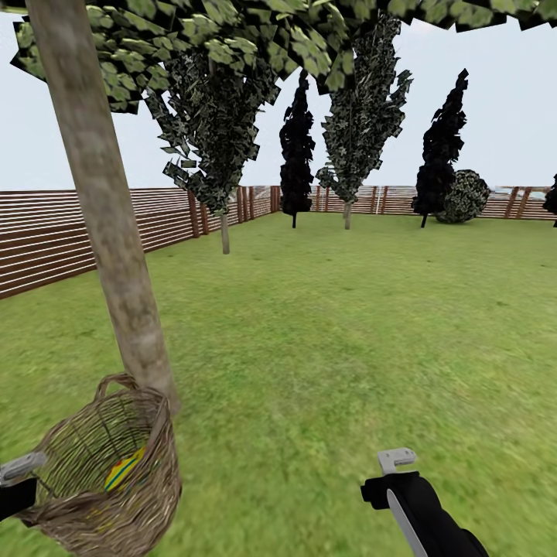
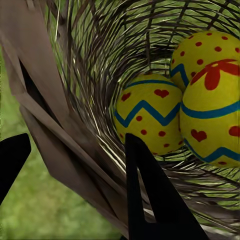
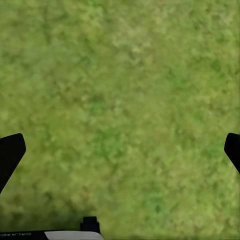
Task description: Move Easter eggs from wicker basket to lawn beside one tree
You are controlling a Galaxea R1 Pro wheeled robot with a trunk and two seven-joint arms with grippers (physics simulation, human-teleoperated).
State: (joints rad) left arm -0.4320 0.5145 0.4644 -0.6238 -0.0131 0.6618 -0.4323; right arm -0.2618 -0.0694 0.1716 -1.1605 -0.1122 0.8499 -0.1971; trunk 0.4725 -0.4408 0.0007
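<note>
Eggs mostly hidden behind wicker basket weave, tree canopy and left gripper cut off by picture edges.

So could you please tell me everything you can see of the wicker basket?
The wicker basket is brown open-weave wicker, bucket-shaped, with a small loop handle at its rim. It tilts beside the tree trunk, over the lawn. The left gripper straddles its rim wall, one finger inside. Three Easter eggs lie inside.
</note>
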